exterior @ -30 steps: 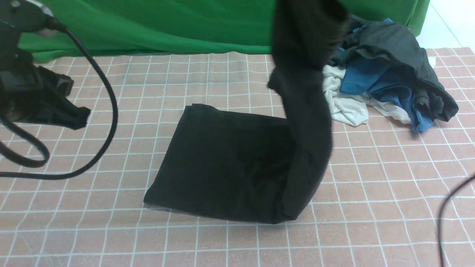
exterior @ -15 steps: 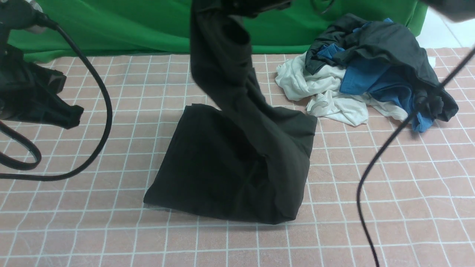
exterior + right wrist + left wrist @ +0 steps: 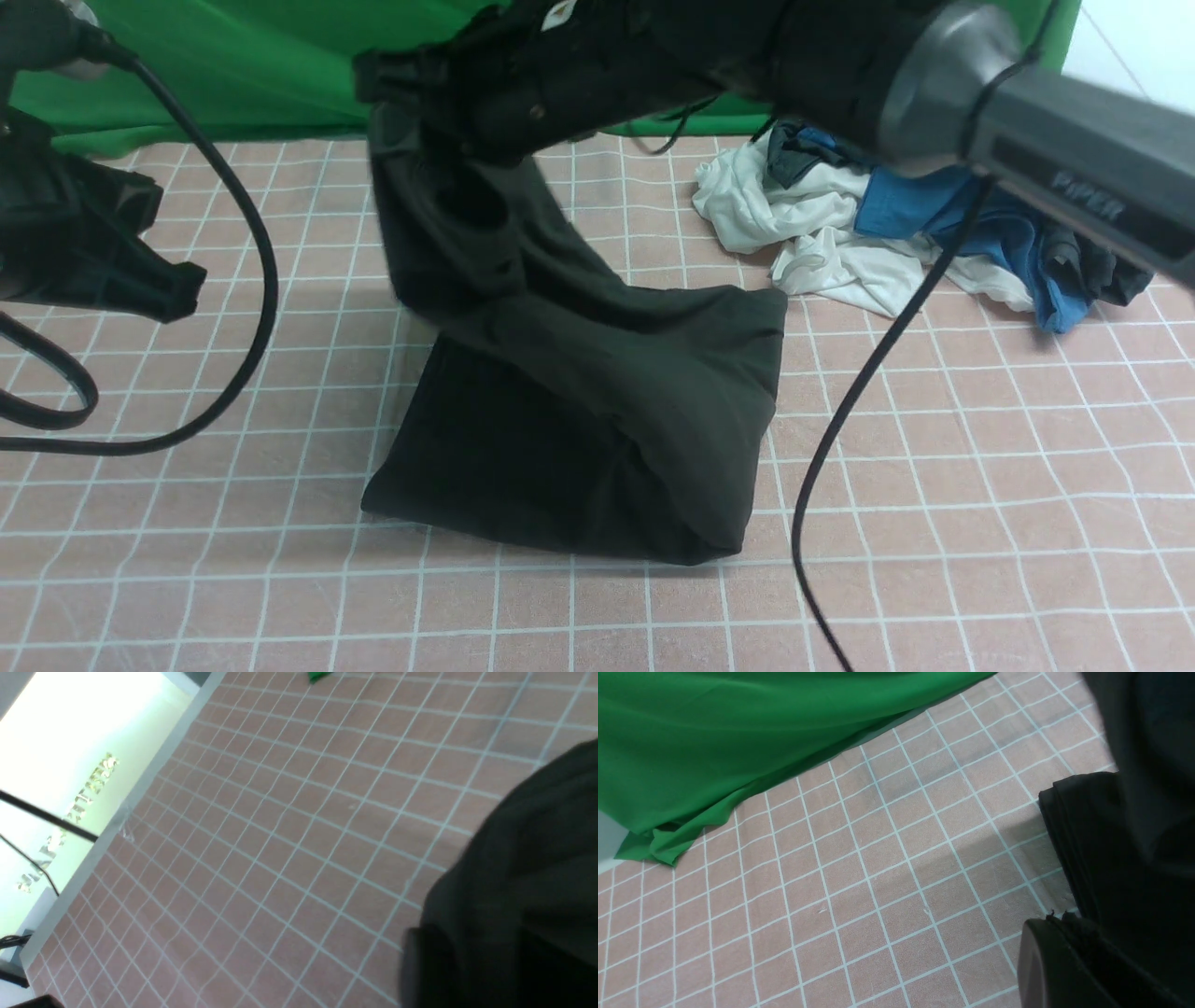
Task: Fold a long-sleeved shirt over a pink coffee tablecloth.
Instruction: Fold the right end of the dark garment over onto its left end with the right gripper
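Currently, the scene reads as follows.

Long-sleeved shirt [image 3: 597, 411]: plain black matte cotton, lying mid-table as a roughly square folded stack with soft rounded edges; one long flap rises from its right side up and across toward the far left, draping in a broad limp band.
Pink coffee tablecloth [image 3: 980, 485]: dusty pink-brown woven cloth, flat, printed with thin white lines forming small squares; it lies under the whole shirt.
Right gripper [image 3: 411, 79]: black, at the end of the dark arm reaching across from the right; it meets the raised flap at the flap's top end. Whether its jaws are spread or pinching the fabric cannot be told, since black cloth and black metal merge.
Left gripper [image 3: 177, 285]: black, wedge-shaped, jaws pressed together on nothing, hovering over the tablecloth well apart from the shirt on the left.
Cable [image 3: 252, 261]: thick black rubber loop beside the left arm.
Green cloth [image 3: 261, 75]: smooth, plain, hanging in folds behind the table.
Garment pile [image 3: 934, 215]: crumpled white, blue and dark grey fabric, far right.
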{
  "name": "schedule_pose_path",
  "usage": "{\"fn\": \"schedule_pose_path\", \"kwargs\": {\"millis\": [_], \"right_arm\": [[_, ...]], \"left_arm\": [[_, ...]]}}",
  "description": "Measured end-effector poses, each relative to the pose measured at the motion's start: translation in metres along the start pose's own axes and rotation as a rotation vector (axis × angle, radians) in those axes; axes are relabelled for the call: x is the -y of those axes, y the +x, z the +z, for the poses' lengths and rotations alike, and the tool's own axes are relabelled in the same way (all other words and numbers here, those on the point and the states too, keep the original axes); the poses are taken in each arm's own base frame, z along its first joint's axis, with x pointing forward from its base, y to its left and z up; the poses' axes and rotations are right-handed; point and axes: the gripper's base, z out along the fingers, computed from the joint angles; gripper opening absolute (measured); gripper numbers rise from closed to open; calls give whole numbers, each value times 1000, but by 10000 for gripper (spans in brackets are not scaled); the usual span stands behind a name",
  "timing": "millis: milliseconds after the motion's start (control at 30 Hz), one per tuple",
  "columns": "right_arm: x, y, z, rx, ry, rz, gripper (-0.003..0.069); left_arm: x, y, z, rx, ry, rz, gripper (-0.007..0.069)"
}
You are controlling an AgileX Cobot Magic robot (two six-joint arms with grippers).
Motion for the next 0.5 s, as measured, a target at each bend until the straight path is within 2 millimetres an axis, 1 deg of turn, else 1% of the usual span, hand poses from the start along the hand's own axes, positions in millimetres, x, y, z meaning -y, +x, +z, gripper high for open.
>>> {"fn": "schedule_pose_path", "kwargs": {"millis": [33, 133, 167, 233, 300, 367, 400, 433, 467, 500], "right_arm": [[-1, 1, 1, -2, -2, -2, 351], [-8, 1, -2, -3, -15, -16, 542], [-10, 0, -6, -9, -16, -31, 571], [-10, -3, -14, -23, -5, -63, 582], [-9, -8, -35, -75, 38, -122, 540], [-5, -14, -61, -115, 115, -186, 455], [-5, -13, -64, -131, 124, -192, 444], [-2, -18, -87, -159, 212, -248, 358], [-1, -16, -87, -179, 226, -252, 348], [2, -17, -103, -214, 313, -288, 267]], "left_arm": [[0, 0, 0, 1, 0, 0, 18], [-1, 0, -3, 9, -4, -2, 18], [-1, 0, -5, 15, -6, -3, 18], [-1, -1, -8, 24, -9, -4, 18], [-2, -1, -10, 33, -11, -6, 18], [-1, -1, -10, 37, -5, -16, 18], [-1, -1, -10, 36, -3, -17, 18], [0, -1, -7, 30, 7, -27, 18], [0, -1, -6, 28, 10, -30, 18], [2, -2, -1, 19, 25, -42, 18]]}}
